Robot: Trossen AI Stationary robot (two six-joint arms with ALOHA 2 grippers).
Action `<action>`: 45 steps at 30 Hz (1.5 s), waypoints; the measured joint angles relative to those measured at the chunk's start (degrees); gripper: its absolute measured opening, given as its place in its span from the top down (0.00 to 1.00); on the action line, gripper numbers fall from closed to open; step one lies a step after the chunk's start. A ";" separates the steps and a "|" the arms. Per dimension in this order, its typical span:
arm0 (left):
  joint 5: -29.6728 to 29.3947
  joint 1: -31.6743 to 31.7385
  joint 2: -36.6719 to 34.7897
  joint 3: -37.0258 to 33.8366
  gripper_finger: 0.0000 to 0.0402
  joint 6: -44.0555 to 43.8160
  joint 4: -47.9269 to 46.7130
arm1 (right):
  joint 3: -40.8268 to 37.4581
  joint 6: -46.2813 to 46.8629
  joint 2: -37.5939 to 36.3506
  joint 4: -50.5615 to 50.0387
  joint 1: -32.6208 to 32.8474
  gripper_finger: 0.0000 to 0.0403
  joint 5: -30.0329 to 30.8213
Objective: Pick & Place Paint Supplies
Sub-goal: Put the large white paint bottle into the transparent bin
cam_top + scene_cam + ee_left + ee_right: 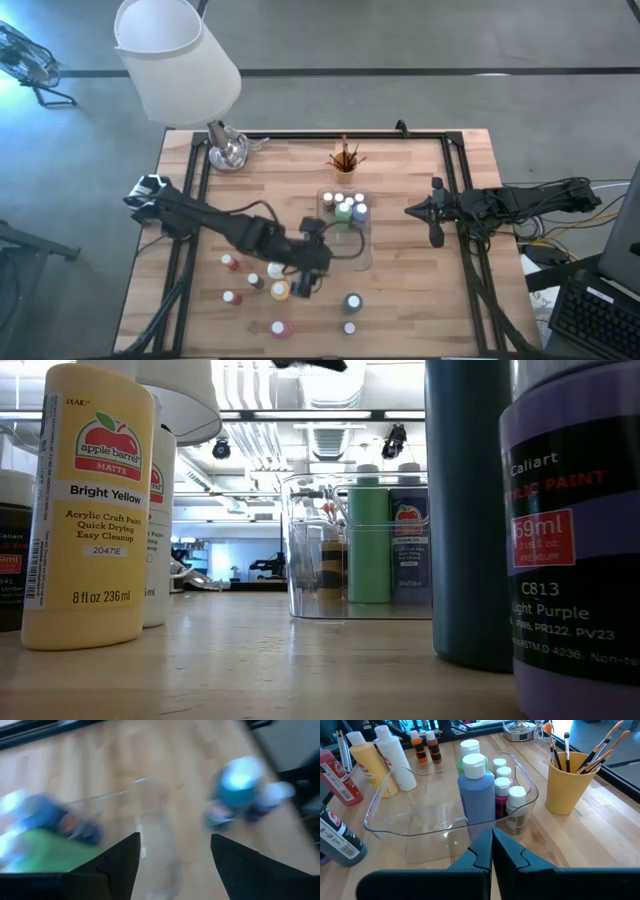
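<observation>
1. Both arms are dark, nearly black, built of slim jointed segments that show clearly in the high view.
2. The left arm [215, 225] has a white patch at its base end and a thin black cable that loops off its middle segments.
3. The left pincer [305, 278] has two dark, flat fingers [117, 865] with wedge-shaped, angular tips and matte faces.
4. The right arm [500, 205] carries a bundle of black cables, which trails from its rear.
5. The right pincer [492, 847] has dark fingers with a bluish sheen; their inner edges are stepped and notched, tapering to a point.
</observation>
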 joint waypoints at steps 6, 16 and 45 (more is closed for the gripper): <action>3.40 -4.64 0.00 -0.99 0.38 -0.02 6.21 | 0.00 0.02 0.00 0.00 0.00 0.98 0.02; -5.76 -9.72 -1.37 -1.08 0.39 -12.03 -5.06 | 0.00 0.02 0.00 0.00 0.00 0.98 0.00; -8.84 -11.25 -16.57 -12.80 0.39 -46.52 -23.59 | 0.00 0.11 0.02 0.00 0.02 0.98 0.00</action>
